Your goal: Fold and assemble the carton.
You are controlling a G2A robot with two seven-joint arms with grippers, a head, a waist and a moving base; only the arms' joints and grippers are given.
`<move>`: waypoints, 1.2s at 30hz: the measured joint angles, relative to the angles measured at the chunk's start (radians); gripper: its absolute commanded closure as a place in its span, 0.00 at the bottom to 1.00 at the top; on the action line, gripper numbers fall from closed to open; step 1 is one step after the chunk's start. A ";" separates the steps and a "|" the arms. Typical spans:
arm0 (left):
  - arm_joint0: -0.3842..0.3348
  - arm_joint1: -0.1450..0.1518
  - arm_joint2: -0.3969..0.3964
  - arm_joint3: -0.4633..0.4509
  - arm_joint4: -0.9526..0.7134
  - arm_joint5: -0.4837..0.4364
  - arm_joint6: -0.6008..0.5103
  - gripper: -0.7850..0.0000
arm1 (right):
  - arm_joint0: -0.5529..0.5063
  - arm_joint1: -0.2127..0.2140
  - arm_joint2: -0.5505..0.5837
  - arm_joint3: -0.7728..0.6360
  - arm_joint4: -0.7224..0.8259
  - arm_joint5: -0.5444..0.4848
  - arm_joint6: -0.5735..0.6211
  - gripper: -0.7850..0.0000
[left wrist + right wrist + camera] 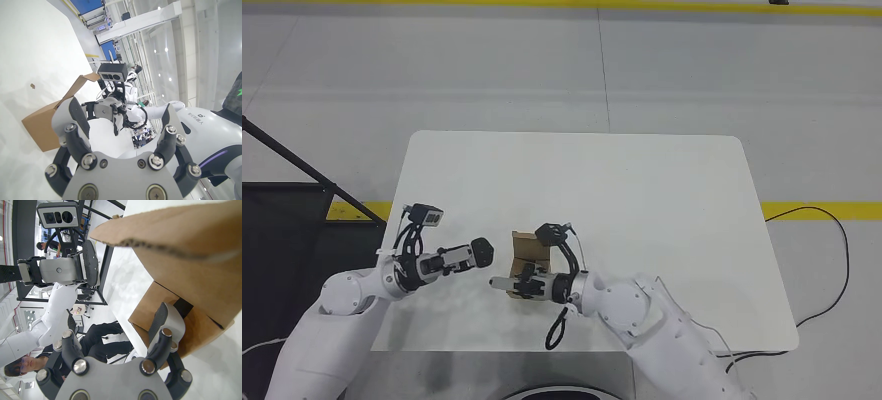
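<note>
On white table (642,180), near front edge: brown carton (526,247), one flap raised. Above it, right gripper (115,311) pointing left, spread wide, one finger (160,317) at carton's open end, gripping nothing. Opposite, near carton, left gripper (122,106) wide open, empty.

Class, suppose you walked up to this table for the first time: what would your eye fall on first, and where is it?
The brown carton stands out first, sitting near the robot-side edge of the white table with a flap raised. The open right pincer is close above it, one finger at its open end. The open left pincer faces it from a little apart.
</note>
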 measured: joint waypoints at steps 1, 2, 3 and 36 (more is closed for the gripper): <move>0.000 0.000 0.000 0.000 -0.001 0.000 0.000 0.00 | 0.001 -0.001 -0.001 0.001 -0.001 0.002 0.000 0.00; 0.000 0.000 -0.001 0.000 -0.001 -0.001 0.001 0.00 | 0.002 -0.001 -0.002 0.001 -0.002 0.003 0.001 0.00; 0.001 0.000 -0.001 0.001 -0.002 -0.001 0.001 0.00 | 0.003 -0.002 -0.003 0.002 -0.004 0.006 0.001 0.00; 0.007 0.000 -0.007 0.003 -0.008 -0.004 0.004 0.00 | -0.095 0.015 0.047 -0.101 -0.054 -0.161 -0.098 0.00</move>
